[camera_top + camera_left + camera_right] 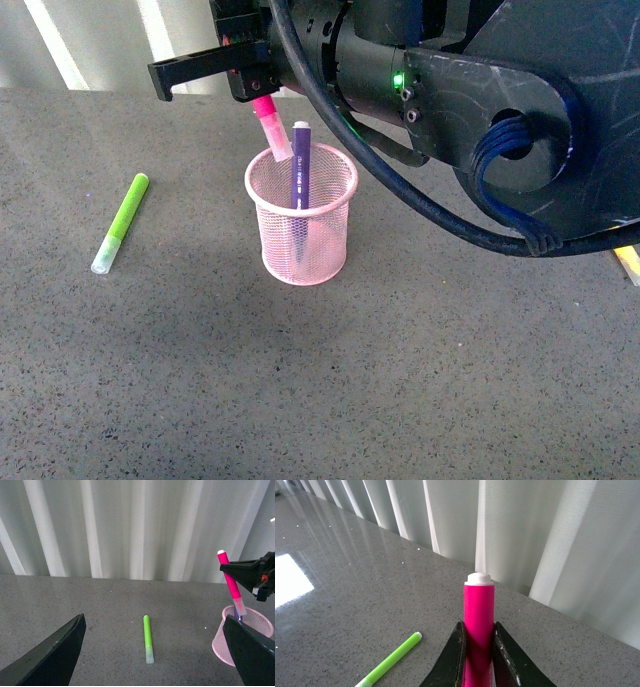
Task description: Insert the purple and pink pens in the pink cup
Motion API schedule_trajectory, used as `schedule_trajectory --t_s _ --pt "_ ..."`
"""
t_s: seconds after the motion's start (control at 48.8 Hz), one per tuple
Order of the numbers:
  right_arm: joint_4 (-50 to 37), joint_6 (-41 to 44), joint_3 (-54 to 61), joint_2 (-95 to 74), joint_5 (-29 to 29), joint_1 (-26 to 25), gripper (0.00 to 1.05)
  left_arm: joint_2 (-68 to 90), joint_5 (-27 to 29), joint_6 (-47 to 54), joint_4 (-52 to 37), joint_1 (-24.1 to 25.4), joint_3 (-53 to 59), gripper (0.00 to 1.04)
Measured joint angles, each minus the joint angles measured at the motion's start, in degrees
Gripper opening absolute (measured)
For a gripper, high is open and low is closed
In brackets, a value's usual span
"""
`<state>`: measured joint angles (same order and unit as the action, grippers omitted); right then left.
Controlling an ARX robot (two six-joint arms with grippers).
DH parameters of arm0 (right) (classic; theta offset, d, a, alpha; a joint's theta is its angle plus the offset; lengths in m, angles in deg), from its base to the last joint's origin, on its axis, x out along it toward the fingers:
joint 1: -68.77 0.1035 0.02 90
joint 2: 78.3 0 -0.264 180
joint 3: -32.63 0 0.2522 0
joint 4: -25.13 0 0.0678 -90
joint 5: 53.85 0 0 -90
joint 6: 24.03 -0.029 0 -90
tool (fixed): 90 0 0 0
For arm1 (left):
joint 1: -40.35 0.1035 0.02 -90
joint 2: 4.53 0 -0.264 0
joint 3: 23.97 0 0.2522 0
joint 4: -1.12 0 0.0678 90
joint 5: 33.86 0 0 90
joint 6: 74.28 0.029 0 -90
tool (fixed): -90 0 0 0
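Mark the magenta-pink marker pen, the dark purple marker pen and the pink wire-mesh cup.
magenta-pink marker pen (pixel 479 609): right wrist view, barrel just below its white end.
dark purple marker pen (pixel 300 165): front view, upper barrel above the rim.
pink wire-mesh cup (pixel 325 245): front view, front mesh wall.

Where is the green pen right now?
In the front view the green pen lies flat on the grey table, on the left side, apart from the pink cup to its right.

grey speckled bench (pixel 300 400), pleated white curtain (pixel 129 527) behind
it lines the far edge; a daylight glare patch (pixel 288 581) on the glossy top
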<state>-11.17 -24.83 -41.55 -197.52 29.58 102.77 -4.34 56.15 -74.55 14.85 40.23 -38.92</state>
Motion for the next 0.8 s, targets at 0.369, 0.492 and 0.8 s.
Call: schedule_trajectory --t_s 0.369,0.492,0.8 --pt "-0.33 -0.79 2.05 -1.36 0.94 -0.17 0.11 0.0 0.0 0.0 0.0 0.0 0.0 0.98" --pt "0.48 -1.42 2.56 -1.36 1.07 -0.42 0.24 0.0 0.0 0.0 0.0 0.0 0.0 0.98" --pt "3.23 -4.26 3.58 1.73 1.97 -1.4 0.72 0.0 0.0 0.0 0.0 0.0 0.0 0.98"
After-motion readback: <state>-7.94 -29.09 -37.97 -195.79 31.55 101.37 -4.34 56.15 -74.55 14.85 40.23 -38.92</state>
